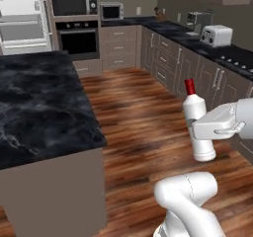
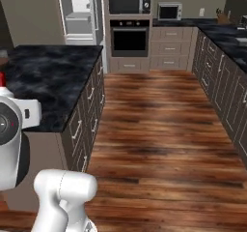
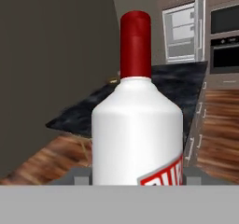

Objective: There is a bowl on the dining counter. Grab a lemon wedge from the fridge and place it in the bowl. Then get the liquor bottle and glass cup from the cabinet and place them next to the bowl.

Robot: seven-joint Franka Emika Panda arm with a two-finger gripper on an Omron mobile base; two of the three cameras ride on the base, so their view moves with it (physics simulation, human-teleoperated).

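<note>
My gripper (image 1: 201, 132) is shut on the liquor bottle (image 1: 196, 113), a white bottle with a red cap, held upright above the wood floor to the right of the dining counter (image 1: 39, 107). In the hand view the bottle (image 3: 136, 125) stands close between my fingertips (image 3: 80, 177). Its red cap (image 2: 2, 79) peeks in at the left edge of the right base view, beside the black marble counter (image 2: 53, 81). The fridge (image 1: 24, 19) stands open at the back, pale shelves showing. A small tan shape (image 3: 113, 81) on the counter is too small to identify. Glass cup is out of view.
A wall oven (image 1: 77, 38) with a microwave above it stands at the back. A dark counter runs along the right wall, with a toaster (image 1: 216, 34) on it. Brown drawer units (image 2: 169, 47) line the walls. Open wood floor (image 2: 159, 124) lies between the counters.
</note>
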